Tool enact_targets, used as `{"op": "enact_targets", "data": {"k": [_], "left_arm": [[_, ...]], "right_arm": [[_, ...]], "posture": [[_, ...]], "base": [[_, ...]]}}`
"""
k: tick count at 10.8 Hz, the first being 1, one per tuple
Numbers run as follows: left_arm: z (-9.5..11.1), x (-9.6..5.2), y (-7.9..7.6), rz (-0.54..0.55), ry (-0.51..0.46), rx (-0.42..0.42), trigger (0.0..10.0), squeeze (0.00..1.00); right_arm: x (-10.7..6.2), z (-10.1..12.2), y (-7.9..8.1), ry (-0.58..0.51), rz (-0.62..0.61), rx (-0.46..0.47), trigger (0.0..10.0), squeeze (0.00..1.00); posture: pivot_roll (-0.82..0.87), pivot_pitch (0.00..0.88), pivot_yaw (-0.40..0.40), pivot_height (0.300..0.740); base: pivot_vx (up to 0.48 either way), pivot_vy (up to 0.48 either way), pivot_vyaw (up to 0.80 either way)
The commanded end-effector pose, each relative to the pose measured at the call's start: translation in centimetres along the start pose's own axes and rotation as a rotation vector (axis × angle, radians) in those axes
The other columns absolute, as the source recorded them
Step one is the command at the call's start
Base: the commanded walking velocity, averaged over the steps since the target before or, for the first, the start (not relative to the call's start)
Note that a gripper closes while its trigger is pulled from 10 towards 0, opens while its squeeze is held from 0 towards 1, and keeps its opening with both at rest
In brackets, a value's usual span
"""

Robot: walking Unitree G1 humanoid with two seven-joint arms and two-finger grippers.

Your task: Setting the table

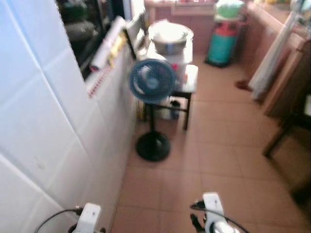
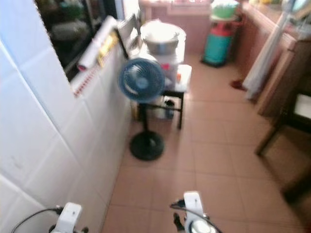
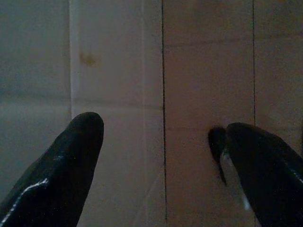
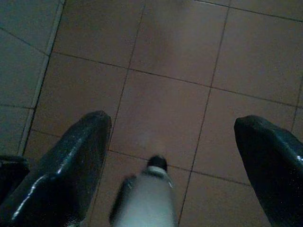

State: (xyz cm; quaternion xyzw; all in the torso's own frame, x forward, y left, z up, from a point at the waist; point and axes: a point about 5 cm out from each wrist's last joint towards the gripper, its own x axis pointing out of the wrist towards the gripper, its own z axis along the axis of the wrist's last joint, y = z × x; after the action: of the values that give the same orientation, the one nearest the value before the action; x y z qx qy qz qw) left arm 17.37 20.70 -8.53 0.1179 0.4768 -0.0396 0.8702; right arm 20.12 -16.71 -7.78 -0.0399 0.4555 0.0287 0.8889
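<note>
No tableware or dining worktop can be made out yet, so the step in hand looks like walking to find them; the next move calls for heading on down the tiled floor (image 1: pixel 214 145) past the blue pedestal fan (image 1: pixel 152 81). Behind the fan a dark-framed chair carries a white appliance topped by a metal pot (image 1: pixel 170 38); a teal gas cylinder (image 1: pixel 222 46) stands further back, the white tiled wall (image 1: pixel 43 136) on the left. Left claw (image 3: pixel 163 156) hangs spread and empty beside the wall; right claw (image 4: pixel 173 146) also spread, over bare floor, detail the blurred head views lack
</note>
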Motion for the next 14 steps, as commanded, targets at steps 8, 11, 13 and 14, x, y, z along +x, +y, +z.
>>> {"op": "enact_targets", "data": {"k": [8, 11, 13, 14], "left_arm": [[-0.9, -0.1, -0.5, 0.019, 0.005, -0.054, 10.0, 0.0], [-0.2, 0.0, -0.5, 0.009, -0.004, -0.027, 10.0, 0.0], [-0.2, 0.0, -0.4, 0.012, -0.009, -0.043, 10.0, 0.0], [-0.4, -0.1, -0.4, 0.014, -0.002, -0.041, 10.0, 0.0]], "right_arm": [[0.0, 0.1, -0.2, 0.019, 0.004, -0.079, 10.0, 0.0], [0.0, -0.1, -0.1, 0.023, -0.003, -0.063, 10.0, 0.0], [0.0, -0.2, -0.3, 0.025, -0.009, -0.057, 10.0, 0.0], [0.0, -0.3, -0.4, 0.026, -0.01, -0.054, 10.0, 0.0]], "posture": [[0.0, 0.0, -0.01, 0.74], [-0.02, 0.0, 0.003, 0.74], [-0.02, 0.0, 0.004, 0.74], [-0.02, 0.0, 0.006, 0.74]], "base": [[0.0, -0.178, 0.0], [0.0, -0.477, 0.0], [0.0, -0.219, 0.0], [0.0, 0.0, 0.0]]}}
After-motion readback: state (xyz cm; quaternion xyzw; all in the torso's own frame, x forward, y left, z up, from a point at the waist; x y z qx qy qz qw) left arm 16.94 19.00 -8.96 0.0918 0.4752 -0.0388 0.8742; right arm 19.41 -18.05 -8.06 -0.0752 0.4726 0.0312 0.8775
